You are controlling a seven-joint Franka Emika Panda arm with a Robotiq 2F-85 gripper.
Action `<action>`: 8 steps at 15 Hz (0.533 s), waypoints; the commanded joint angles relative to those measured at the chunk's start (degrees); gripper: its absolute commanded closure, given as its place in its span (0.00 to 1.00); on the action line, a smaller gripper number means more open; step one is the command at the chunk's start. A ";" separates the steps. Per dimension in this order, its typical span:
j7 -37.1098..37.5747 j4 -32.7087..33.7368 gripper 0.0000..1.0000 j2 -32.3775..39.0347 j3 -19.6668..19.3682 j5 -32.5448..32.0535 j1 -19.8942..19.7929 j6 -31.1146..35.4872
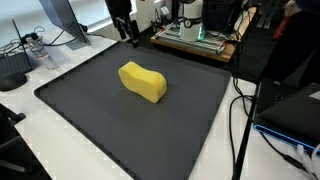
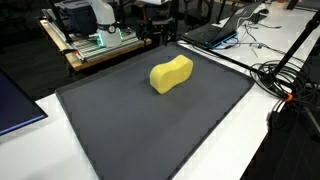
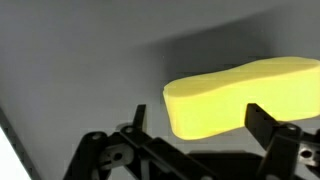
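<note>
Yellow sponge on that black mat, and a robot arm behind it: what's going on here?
A robot arm's pincer hangs high over the dark mat, jaws wide open and holding nothing. The yellow sponge lies flat near the middle of the mat, well apart from the pincer and untouched. In the wrist view the sponge shows just ahead of the spread fingers, so the pincer is pointed towards it.

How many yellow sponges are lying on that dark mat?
1. The yellow sponge lies near the middle of the dark mat, a little toward its far edge, apart from the robot's open hand. Nothing on the mat could hide another.
</note>
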 commanded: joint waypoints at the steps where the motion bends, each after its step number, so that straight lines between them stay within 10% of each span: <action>1: 0.22 0.45 0.00 0.53 -0.28 0.04 0.22 -0.19; 8: -6.60 2.63 0.00 2.41 0.09 2.72 -0.57 0.42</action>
